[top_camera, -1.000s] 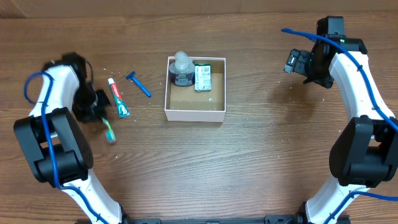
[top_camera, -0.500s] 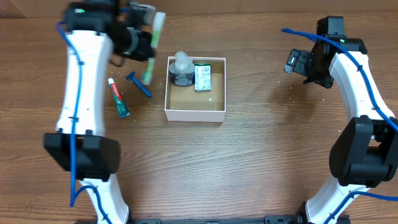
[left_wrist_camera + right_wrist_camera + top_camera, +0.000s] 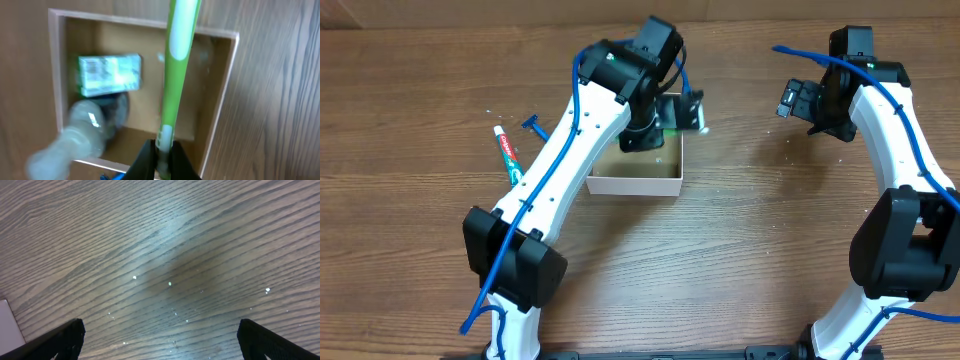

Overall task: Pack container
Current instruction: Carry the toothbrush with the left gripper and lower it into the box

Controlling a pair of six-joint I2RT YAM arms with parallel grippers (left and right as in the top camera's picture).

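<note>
- At the far left of your overhead view, a toothpaste tube (image 3: 508, 158) lies on the wooden table (image 3: 740, 270), its white cap pointing away from the robot.
- Just right of it lies a blue razor (image 3: 533, 125), its handle partly hidden under the left arm (image 3: 560, 160).
- That arm reaches diagonally from its base at the near left edge up and across to the container (image 3: 635, 185).
- The container sits left of the table's middle, on the far half. You see its white front wall in the overhead view, while the arm covers much of its inside.
- In the left wrist view you look onto the container's brown floor. A green and white packet (image 3: 109, 74) lies against one wall, with a clear bottle (image 3: 92, 127) beside it in the corner. Both are blurred.
- Your left gripper (image 3: 161, 150) is pinching the end of a green toothbrush (image 3: 179, 60). The handle runs out from the fingers over the bare part of the floor and past the opposite wall. You cannot tell whether it touches the floor.
- At the right, the right gripper (image 3: 160, 330) hovers over bare wood, well apart from the container. Its fingers are spread wide with nothing between them.
</note>
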